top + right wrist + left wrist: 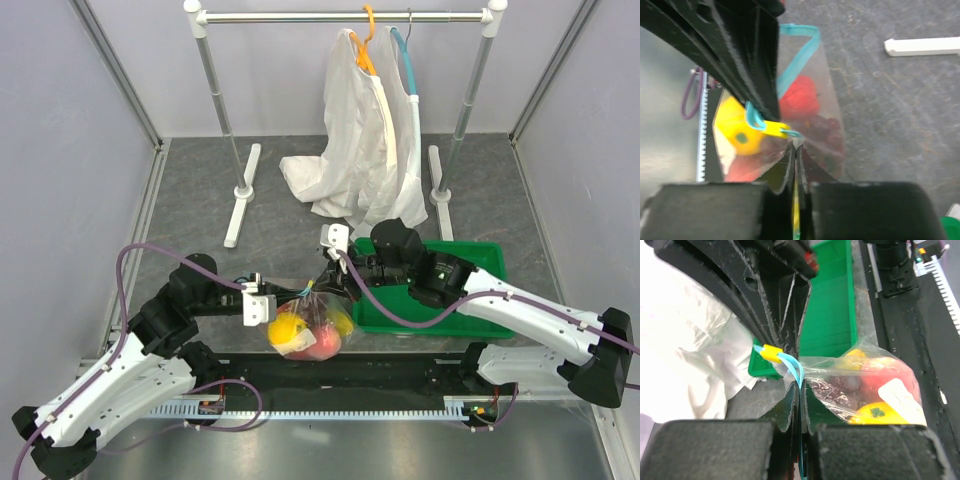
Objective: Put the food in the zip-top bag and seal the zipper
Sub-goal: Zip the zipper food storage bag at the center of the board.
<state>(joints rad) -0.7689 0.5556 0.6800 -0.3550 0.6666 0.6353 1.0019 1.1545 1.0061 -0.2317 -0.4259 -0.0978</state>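
The zip-top bag [305, 335] hangs between my two grippers above the table's near edge. Inside it, the food shows through the plastic: a yellow piece [875, 412], a red fruit [882, 375] and dark grapes [840, 390]. My left gripper [801, 390] is shut on the teal zipper [794, 366], just behind a yellow slider [771, 353]. My right gripper [796, 149] faces it from the other side. It is shut on the bag's mouth at the slider [771, 128], with the zipper [797, 55] looping away from it. The fingertips of the two grippers nearly meet.
A green bin [440, 300] sits under the right arm. White garments [365, 150] hang from a rack at the back, and their hem lies on the table. The rack's white feet [243, 195] stand on the dark mat.
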